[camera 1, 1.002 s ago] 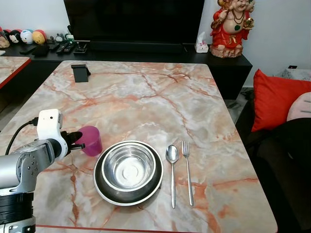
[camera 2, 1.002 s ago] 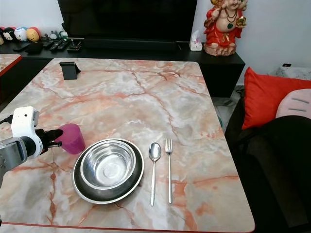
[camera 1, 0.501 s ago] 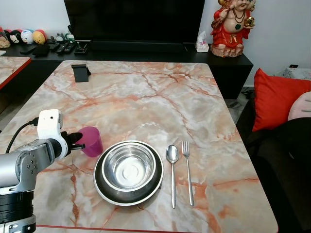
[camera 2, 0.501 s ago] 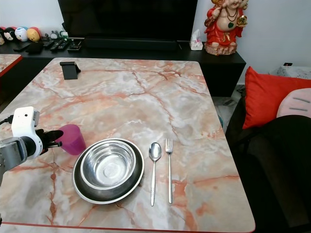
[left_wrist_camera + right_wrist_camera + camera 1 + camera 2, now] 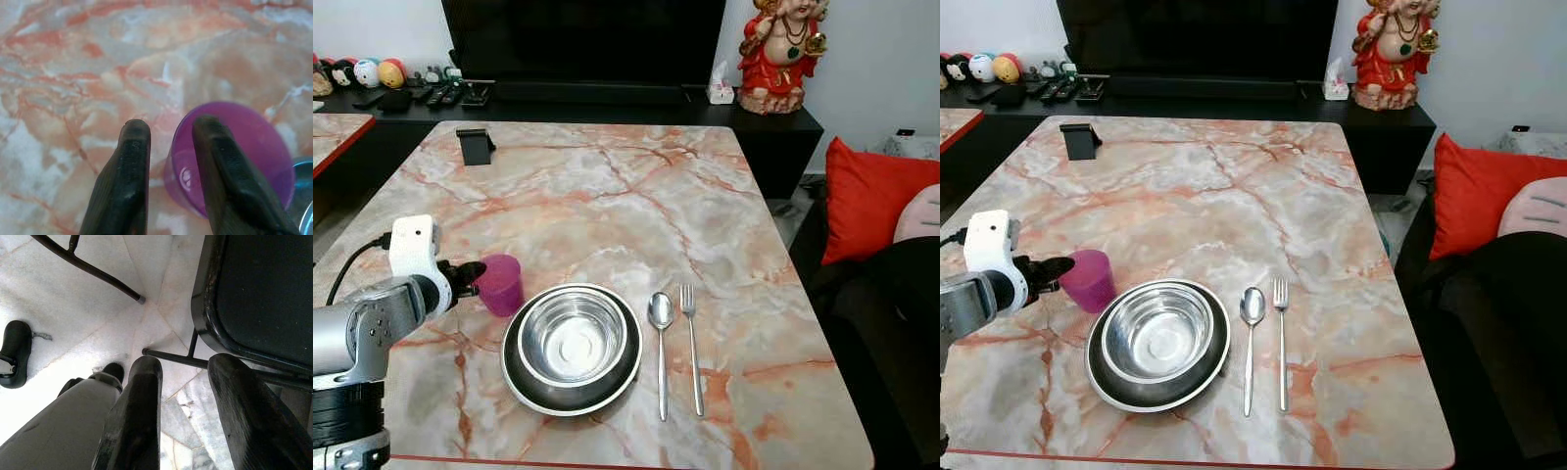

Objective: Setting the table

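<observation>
A purple cup [image 5: 499, 284] stands upright on the marble table [image 5: 607, 196], just left of a steel bowl [image 5: 573, 338] nested in a dark plate [image 5: 607, 392]. A spoon [image 5: 660, 343] and a fork [image 5: 690, 343] lie side by side to the right of the plate. My left gripper [image 5: 473, 277] is at the cup's left side and is open. In the left wrist view [image 5: 171, 129] one finger lies over the cup's [image 5: 244, 147] rim, the other stands outside it with table showing in between. My right gripper [image 5: 186, 364] hangs open beside the table, over the floor.
A black stand [image 5: 475, 145] sits at the table's far left corner. Behind the table are a dark TV [image 5: 582, 44] and a red statue [image 5: 778, 54]. A red cushion [image 5: 871, 196] lies to the right. A chair's black legs [image 5: 166, 355] are near the right gripper.
The left gripper and the purple cup have shifted slightly to the right, toward the plate. Nothing else has moved.
</observation>
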{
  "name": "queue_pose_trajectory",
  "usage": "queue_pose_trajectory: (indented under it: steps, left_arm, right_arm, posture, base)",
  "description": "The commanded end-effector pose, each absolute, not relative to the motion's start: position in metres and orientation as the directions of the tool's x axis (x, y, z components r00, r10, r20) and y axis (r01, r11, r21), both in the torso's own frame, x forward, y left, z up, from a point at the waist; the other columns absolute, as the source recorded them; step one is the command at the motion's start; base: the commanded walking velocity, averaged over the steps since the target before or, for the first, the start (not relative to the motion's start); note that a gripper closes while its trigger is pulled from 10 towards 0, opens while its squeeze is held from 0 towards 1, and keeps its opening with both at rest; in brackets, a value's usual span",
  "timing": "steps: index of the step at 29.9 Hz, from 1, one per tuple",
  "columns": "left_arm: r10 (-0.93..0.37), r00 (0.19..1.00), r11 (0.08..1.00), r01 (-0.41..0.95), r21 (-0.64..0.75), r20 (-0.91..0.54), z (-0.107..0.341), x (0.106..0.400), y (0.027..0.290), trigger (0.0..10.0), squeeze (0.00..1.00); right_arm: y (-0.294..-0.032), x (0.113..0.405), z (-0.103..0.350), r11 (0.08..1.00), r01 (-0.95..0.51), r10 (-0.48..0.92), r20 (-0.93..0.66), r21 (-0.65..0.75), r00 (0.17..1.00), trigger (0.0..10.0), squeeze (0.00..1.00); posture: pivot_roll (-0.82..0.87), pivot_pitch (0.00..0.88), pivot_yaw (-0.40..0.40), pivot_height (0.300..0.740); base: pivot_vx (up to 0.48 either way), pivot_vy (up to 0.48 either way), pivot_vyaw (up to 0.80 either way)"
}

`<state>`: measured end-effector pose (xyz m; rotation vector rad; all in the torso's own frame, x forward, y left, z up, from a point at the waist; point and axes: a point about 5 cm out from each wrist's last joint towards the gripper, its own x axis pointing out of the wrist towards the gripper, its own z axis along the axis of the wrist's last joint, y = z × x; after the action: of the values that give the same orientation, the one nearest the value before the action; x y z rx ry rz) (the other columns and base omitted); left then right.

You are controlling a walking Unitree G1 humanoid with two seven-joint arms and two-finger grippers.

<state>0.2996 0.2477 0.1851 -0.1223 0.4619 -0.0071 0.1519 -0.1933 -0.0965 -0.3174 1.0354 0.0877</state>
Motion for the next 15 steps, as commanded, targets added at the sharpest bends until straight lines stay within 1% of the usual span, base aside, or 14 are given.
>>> queue_pose_trajectory:
  steps: [1,3,6,7,9,10,11,12,13,14,15]
  left_arm:
    - [-0.034,0.912,0.992,-0.020,-0.125,-0.409,0.195,0.301,0.247,10.0,0.00]
    - [-0.033,0.914,0.992,-0.019,-0.125,-0.405,0.196,0.301,0.247,10.0,0.00]
    - [-0.026,0.933,0.993,-0.018,-0.120,-0.358,0.204,0.302,0.248,10.0,0.00]
    - [-0.019,0.959,0.993,-0.014,-0.115,-0.283,0.215,0.304,0.248,10.0,0.00]
    - [0.026,0.985,0.999,-0.030,-0.023,-0.168,0.229,0.304,0.252,10.0,0.00]
    - [0.040,0.990,0.999,-0.038,0.017,-0.132,0.233,0.304,0.253,10.0,0.00]
    - [0.051,0.999,0.998,-0.050,0.037,-0.016,0.243,0.303,0.252,10.0,0.00]
    - [0.057,0.998,0.996,-0.059,0.060,0.036,0.246,0.301,0.252,10.0,0.00]
    - [0.071,0.993,0.989,-0.082,0.125,0.091,0.248,0.298,0.252,10.0,0.00]
    - [0.073,0.991,0.983,-0.089,0.158,0.108,0.247,0.297,0.250,10.0,0.00]
    - [0.073,0.991,0.983,-0.089,0.158,0.108,0.247,0.297,0.250,10.0,0.00]
  right_arm:
    - [-0.192,0.152,-0.097,0.952,-0.216,-0.079,-0.856,-0.217,0.511,10.0,0.00]
    - [-0.192,0.152,-0.097,0.952,-0.216,-0.078,-0.856,-0.216,0.512,10.0,0.00]
    - [-0.192,0.152,-0.097,0.952,-0.216,-0.077,-0.855,-0.216,0.513,10.0,0.00]
    - [-0.191,0.153,-0.096,0.952,-0.216,-0.077,-0.854,-0.216,0.515,10.0,0.00]
    - [-0.191,0.154,-0.096,0.952,-0.215,-0.076,-0.852,-0.216,0.518,10.0,0.00]
    - [-0.191,0.154,-0.096,0.952,-0.215,-0.076,-0.852,-0.216,0.518,10.0,0.00]
    - [-0.191,0.154,-0.096,0.953,-0.215,-0.075,-0.851,-0.216,0.520,10.0,0.00]
    - [-0.190,0.155,-0.096,0.953,-0.214,-0.075,-0.851,-0.215,0.520,10.0,0.00]
    - [-0.190,0.155,-0.096,0.953,-0.213,-0.075,-0.850,-0.215,0.522,10.0,0.00]
    - [-0.191,0.155,-0.095,0.953,-0.212,-0.076,-0.849,-0.215,0.523,10.0,0.00]
    - [-0.191,0.155,-0.095,0.953,-0.212,-0.076,-0.849,-0.215,0.523,10.0,0.00]
  posture:
    - [0.04,0.000,-0.004,0.740]
    - [0.04,0.000,-0.004,0.740]
    - [0.04,0.000,-0.004,0.740]
    - [0.04,0.000,-0.004,0.740]
    - [0.04,0.000,-0.005,0.740]
    - [0.04,0.000,-0.005,0.740]
    - [0.04,0.000,-0.005,0.740]
    - [0.04,0.000,-0.005,0.740]
    - [0.04,0.000,-0.006,0.740]
    - [0.03,0.000,-0.004,0.740]
    - [0.03,0.000,-0.004,0.740]
  base:
    - [0.000,0.000,0.00]
    - [0.000,0.000,0.00]
    - [0.000,0.000,0.00]
    - [0.000,0.000,0.00]
    - [0.000,0.000,0.00]
    - [0.000,0.000,0.00]
    - [0.000,0.000,0.00]
    - [0.000,0.000,0.00]
    - [0.000,0.000,0.00]
    - [0.000,0.000,0.00]
    - [0.000,0.000,0.00]
